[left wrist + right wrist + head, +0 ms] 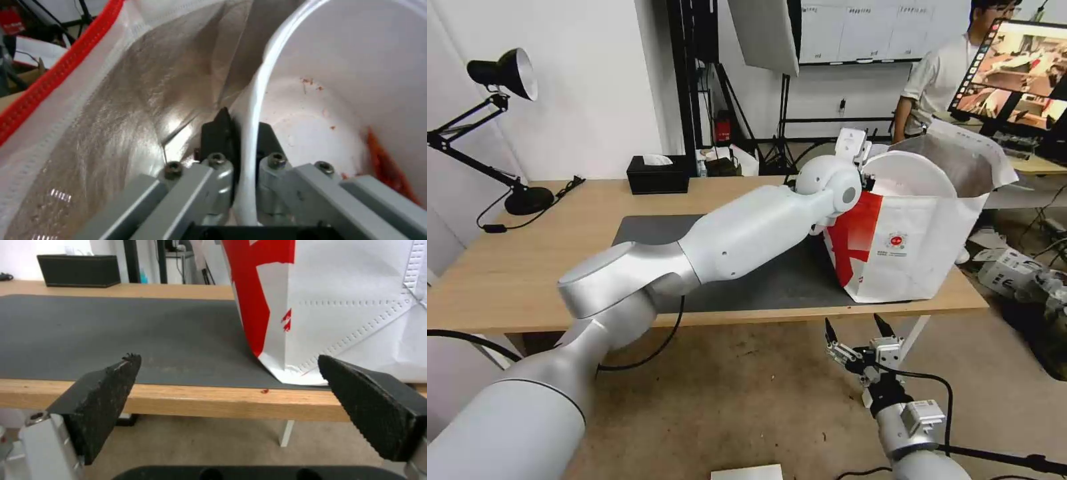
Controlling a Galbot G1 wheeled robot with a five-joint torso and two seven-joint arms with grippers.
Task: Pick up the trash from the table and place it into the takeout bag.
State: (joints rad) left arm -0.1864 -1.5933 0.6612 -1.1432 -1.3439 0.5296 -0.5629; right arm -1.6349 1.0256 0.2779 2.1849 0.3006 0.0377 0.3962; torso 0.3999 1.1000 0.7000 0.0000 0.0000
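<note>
Reaching across the table point(507, 280) toward the right of centre in the head view, the left arm had its left gripper point(242, 133) at the mouth of the takeout bag point(920, 260). Its jaws were clamped on the rim of the white bowl point(356, 66), one black finger point(218, 133) outside and one inside. The bowl was tilted on edge in the bag's open top, against the foil lining point(133, 110), with red scraps point(382, 166) clinging to its inner wall. The bag stood upright at the right end of the dark mat point(111, 330), near the table's front edge. The right gripper point(857, 330) was held in front of that edge, lower centre-right of the head view, jaws well apart and holding nothing. A black tissue box point(657, 175) sat at the table's far side, upper centre-left.
</note>
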